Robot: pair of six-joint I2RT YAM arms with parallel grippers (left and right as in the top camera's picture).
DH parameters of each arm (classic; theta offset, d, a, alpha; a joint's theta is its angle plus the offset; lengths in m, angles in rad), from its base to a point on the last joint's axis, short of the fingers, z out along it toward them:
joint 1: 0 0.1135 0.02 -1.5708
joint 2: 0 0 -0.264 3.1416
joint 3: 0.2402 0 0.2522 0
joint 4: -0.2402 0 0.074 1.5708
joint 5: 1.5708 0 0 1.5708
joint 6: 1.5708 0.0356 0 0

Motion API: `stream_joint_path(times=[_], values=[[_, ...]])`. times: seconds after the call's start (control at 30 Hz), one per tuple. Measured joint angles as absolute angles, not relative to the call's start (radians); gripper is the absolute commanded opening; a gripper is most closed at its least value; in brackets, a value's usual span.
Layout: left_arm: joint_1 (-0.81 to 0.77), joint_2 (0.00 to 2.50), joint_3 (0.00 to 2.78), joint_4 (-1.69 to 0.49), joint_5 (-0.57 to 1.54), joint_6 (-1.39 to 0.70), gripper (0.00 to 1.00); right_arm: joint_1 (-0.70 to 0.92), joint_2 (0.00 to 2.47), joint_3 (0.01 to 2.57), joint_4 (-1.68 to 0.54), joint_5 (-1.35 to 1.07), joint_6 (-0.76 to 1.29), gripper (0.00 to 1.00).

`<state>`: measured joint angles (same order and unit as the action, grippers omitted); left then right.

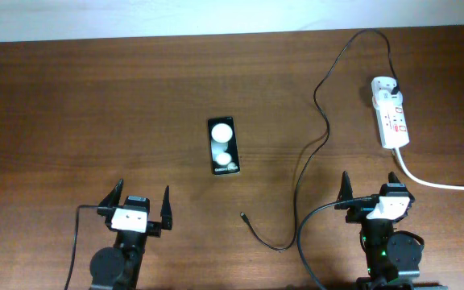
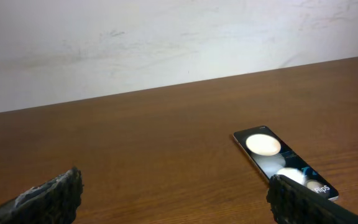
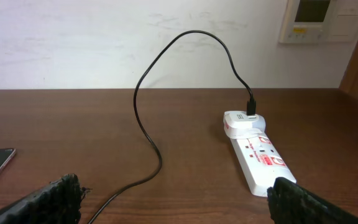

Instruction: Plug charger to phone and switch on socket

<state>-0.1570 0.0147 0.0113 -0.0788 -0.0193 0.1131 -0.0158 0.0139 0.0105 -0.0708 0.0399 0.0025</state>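
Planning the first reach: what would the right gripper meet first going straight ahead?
Probably the near end of the power strip, right of centre between the open jaws; the charger cable lies left. Depth is unclear.

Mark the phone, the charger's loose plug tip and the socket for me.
phone [image 1: 224, 146]: overhead view, middle of its glossy screen.
charger plug tip [image 1: 242, 214]: overhead view, free end of the thin black cable.
socket [image 1: 393, 118]: overhead view, middle of the white strip's body.
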Motion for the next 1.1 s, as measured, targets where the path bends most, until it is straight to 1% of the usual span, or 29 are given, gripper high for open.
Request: stream_joint_path(times=[0.43,0.87,1.1], values=[[-0.157,0.015,0.011,-0.078,-0.020,0.113,0.99,-0.016,0.014,0.010,-0.071,0.039,0.002,0.98],[-0.157,0.015,0.011,-0.062,-0.065,0.113,0.99,-0.016,0.014,0.010,-0.071,0.039,0.001,0.98],[-0.157,0.015,0.011,0.041,-0.065,0.113,0.99,-0.016,0.014,0.010,-0.071,0.039,0.000,0.99]])
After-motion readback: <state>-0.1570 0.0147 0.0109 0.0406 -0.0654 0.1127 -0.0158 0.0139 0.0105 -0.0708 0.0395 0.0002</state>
